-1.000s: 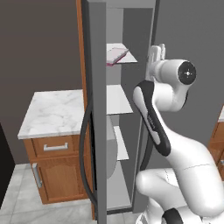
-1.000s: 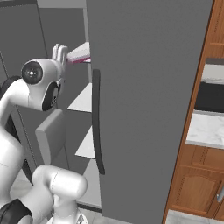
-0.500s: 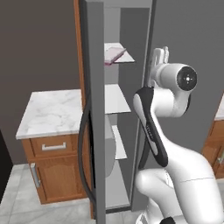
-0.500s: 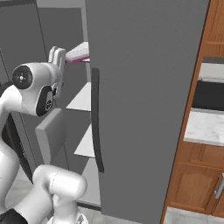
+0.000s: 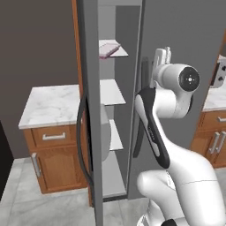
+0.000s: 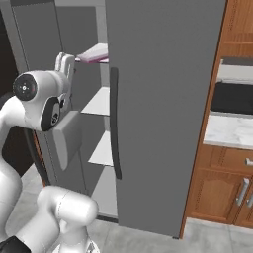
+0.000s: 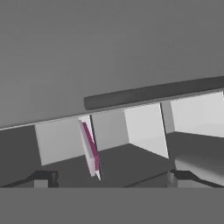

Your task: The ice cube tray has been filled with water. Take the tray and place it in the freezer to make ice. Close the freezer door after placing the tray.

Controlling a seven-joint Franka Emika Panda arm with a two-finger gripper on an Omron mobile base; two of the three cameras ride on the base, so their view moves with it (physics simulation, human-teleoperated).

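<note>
Left base view shows the white arm rising from the lower right, bent at the elbow, its wrist raised in front of the plain grey right door (image 5: 181, 39). The gripper (image 5: 161, 56) points forward beside the open freezer (image 5: 115, 132), with its fingers spread wide and nothing between them. The ice cube tray (image 5: 107, 48) lies flat on the top white shelf (image 5: 122, 53) inside the freezer, up and to the left of the gripper and apart from it. The freezer door (image 5: 89, 110) stands swung open on the near left, edge-on, its dark handle (image 5: 80, 132) showing.
</note>
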